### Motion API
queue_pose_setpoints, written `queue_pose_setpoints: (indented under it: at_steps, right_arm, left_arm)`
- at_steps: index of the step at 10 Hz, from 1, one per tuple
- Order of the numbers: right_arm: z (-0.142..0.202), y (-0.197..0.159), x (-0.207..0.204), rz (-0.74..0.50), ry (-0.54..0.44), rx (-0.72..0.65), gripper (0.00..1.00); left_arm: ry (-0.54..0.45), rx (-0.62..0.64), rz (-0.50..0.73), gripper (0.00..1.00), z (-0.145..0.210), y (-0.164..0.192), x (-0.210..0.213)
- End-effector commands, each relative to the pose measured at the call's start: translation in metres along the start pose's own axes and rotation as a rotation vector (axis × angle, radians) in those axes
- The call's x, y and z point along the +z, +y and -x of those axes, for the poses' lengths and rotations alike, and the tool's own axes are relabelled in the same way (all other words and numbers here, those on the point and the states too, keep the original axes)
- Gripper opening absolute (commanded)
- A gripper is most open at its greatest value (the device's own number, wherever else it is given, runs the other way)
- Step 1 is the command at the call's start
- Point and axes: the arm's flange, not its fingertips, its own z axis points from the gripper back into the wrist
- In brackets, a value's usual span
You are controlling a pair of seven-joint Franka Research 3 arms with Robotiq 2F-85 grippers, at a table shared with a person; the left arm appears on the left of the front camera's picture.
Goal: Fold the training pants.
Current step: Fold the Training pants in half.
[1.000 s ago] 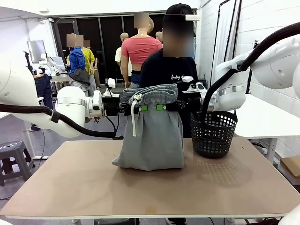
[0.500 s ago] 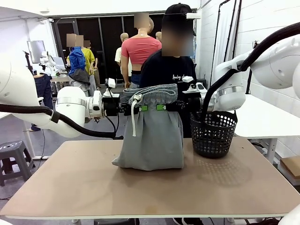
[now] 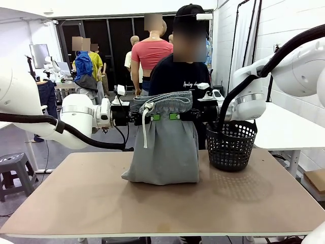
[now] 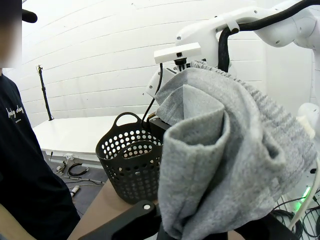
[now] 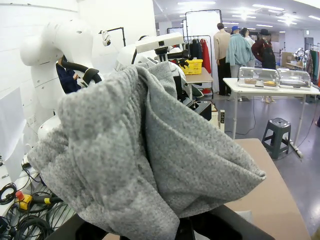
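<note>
The light grey training pants (image 3: 165, 147) hang from their gathered waistband above the table, lower part bunched on the tabletop, white drawstring (image 3: 145, 124) dangling at the left. My left gripper (image 3: 150, 117) is shut on the waistband's left side and my right gripper (image 3: 177, 116) is shut on its right side, both level with each other. In the left wrist view the grey fabric (image 4: 225, 160) drapes over the fingers and hides them. In the right wrist view the cloth (image 5: 145, 155) likewise covers the fingers.
A black mesh basket (image 3: 231, 145) stands on the table right of the pants, also seen as the basket (image 4: 131, 160). A person in a black shirt (image 3: 180, 76) stands behind the far edge. The brown tabletop (image 3: 162, 203) is bare in front.
</note>
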Motion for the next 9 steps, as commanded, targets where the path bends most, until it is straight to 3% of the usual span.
queue_pose_setpoints:
  at_steps: [1,9]
  right_arm:
    - [-0.0009,0.0031,0.0000,-0.002,-0.018,-0.004,0.00]
    - [-0.0009,0.0031,0.0000,-0.002,-0.018,-0.004,0.00]
  left_arm:
    - [-0.003,-0.007,0.001,0.00,-0.0037,0.0002,-0.0007]
    - [-0.003,-0.007,0.001,0.00,-0.0037,0.0002,-0.0007]
